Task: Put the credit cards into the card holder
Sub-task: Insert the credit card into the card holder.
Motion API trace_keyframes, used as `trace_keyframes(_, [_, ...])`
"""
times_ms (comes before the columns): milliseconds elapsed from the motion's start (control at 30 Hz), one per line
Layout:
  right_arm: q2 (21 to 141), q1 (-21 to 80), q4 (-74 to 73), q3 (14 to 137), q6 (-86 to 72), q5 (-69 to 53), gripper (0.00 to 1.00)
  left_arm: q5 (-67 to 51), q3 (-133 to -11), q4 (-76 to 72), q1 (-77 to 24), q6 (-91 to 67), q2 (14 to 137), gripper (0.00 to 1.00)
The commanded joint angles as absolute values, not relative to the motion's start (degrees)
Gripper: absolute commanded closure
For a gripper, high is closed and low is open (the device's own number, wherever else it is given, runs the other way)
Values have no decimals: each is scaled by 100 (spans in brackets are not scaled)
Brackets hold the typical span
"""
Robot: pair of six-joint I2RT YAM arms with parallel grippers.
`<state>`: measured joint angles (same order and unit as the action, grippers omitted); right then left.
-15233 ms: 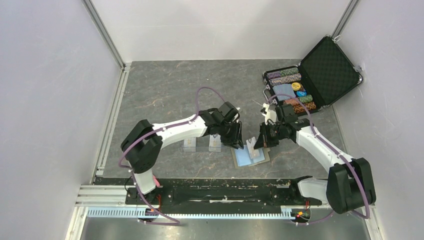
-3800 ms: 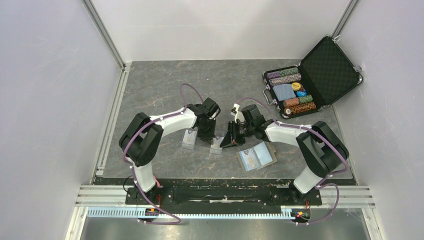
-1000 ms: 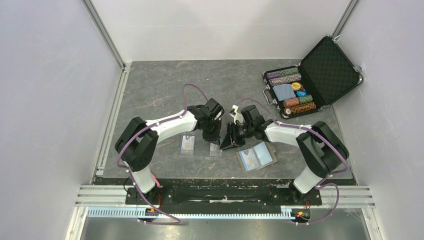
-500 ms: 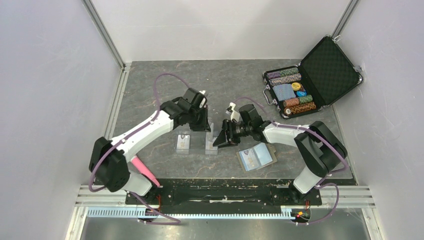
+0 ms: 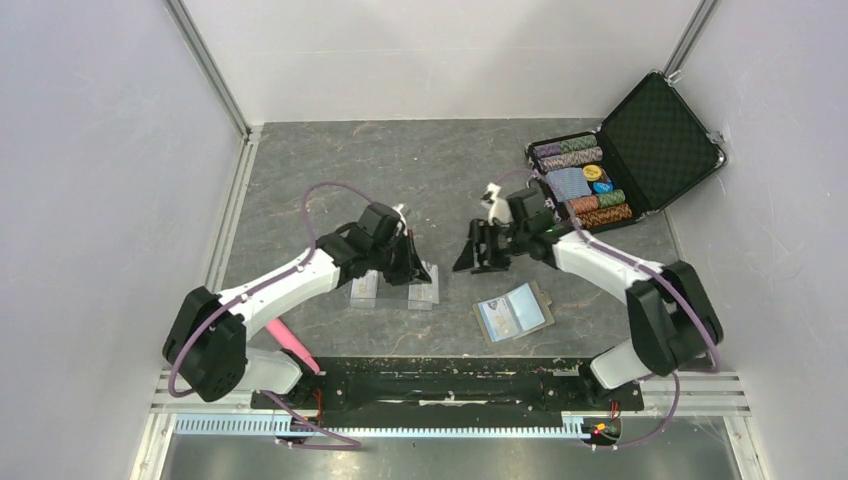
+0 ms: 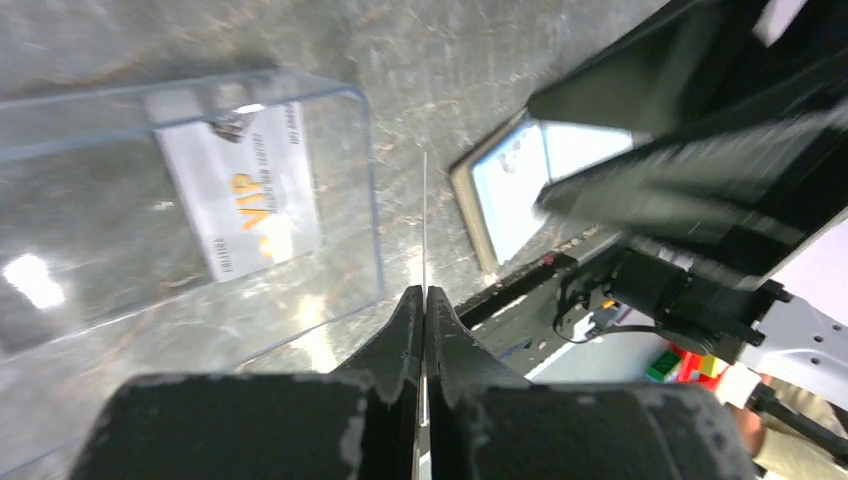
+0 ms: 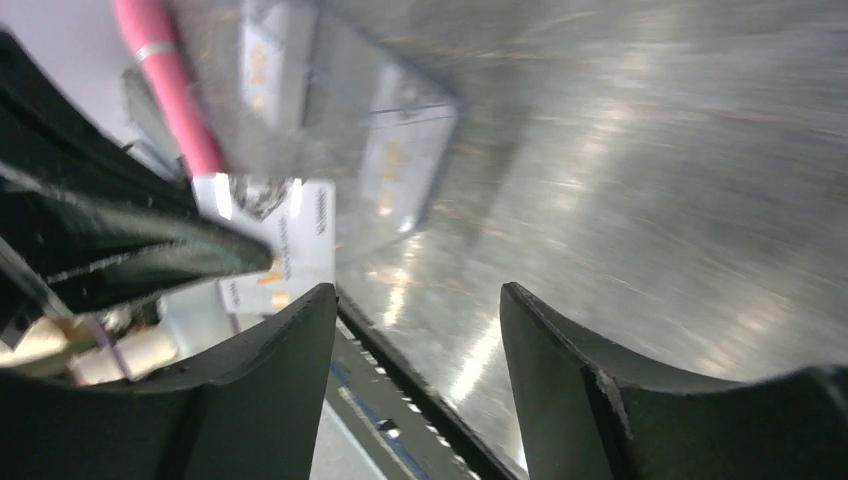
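the left gripper (image 6: 425,298) is pinched tight on one credit card (image 6: 425,215), a thin edge-on line at the centre of the left wrist view. the right gripper (image 7: 418,300) gapes wide and empty, and the card holder (image 5: 512,312) lies spread open at the lower centre-right of the top view, touched by neither. so slim a pinch could let the card twist or slip, and the unbraced holder may slide when the card pushes at a pocket.

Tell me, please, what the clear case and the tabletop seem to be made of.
Case: clear glossy plastic, likely rigid; the card inside shows through and glare sits on it. Tabletop: grey veined stone look with a sheen; real stone or printed laminate, cannot tell.
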<state>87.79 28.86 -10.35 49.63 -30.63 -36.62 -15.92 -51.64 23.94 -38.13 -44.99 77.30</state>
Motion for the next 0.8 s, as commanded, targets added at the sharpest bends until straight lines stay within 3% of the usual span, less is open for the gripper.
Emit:
trace_keyframes(0, [7963,2135,-2749,5165,-1842,-2569,35,-1978,-4891,864,-4245,-5421,7900,98])
trace_keyframes(233, [7349,1673,-4139,5099,-899,-615,24,-2243,-5335,165,-4886,-5636,8928,98])
trace_keyframes(367, [7257,1635,-4148,4598,-886,-524,23,-2462,-5750,91,-5010,-5613,9439,98])
trace_keyframes(433, [7294,1635,-4132,4334,-903,-667,27,-2551,-5887,74,-5051,-5624,9611,98])
trace_keyframes(600, [7154,1619,-3983,3760,-1059,-1119,48,-2645,-5944,64,-5072,-5625,9774,98])
trace_keyframes(767, [6988,1617,-3306,2928,-1603,-2080,58,-2644,-5945,155,-5071,-5537,9809,98])
